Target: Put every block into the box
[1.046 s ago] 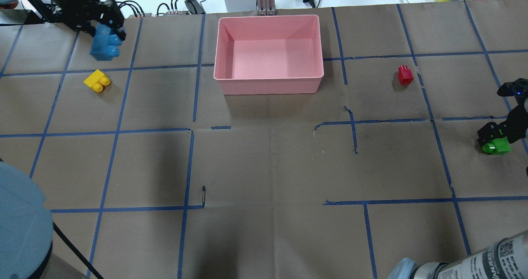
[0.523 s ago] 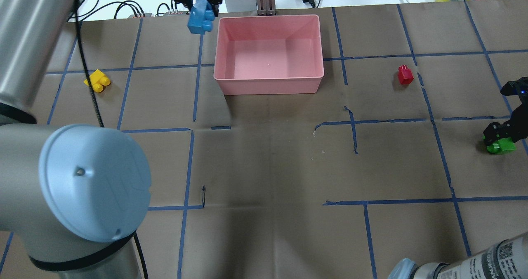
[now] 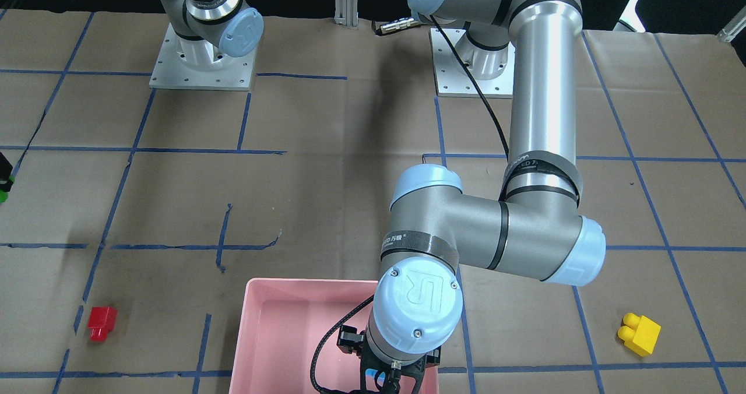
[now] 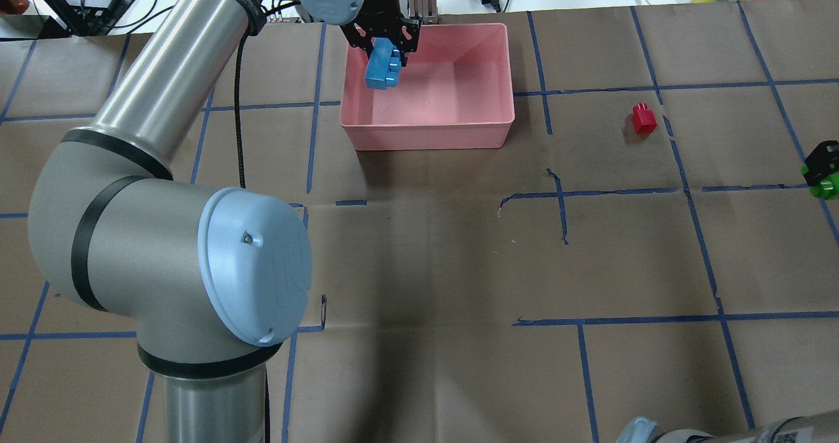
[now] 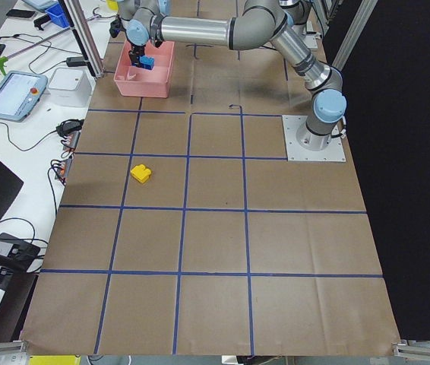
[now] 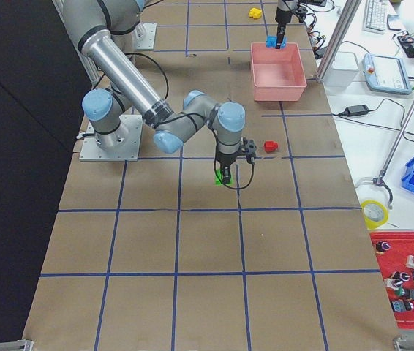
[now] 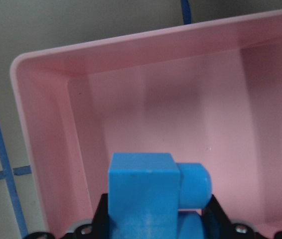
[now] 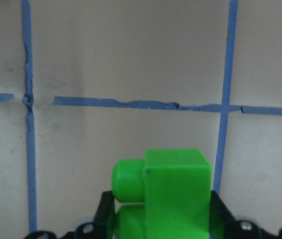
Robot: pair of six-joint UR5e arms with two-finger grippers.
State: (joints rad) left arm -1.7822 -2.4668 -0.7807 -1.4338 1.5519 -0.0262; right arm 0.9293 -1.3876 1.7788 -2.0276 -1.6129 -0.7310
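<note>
Left gripper [image 4: 385, 48] clamped on the light blue block [image 4: 383, 73] above the box [image 4: 426, 135] at the tabletop's [image 4: 426, 266] far edge; right gripper [image 4: 822, 173] grasping the green block [image 4: 826, 189] near the right edge.

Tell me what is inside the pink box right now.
No brick rests on its visible floor. The light blue brick, gripped by the left end effector, hangs over a corner of the box. The floor patch beneath it is covered.
</note>
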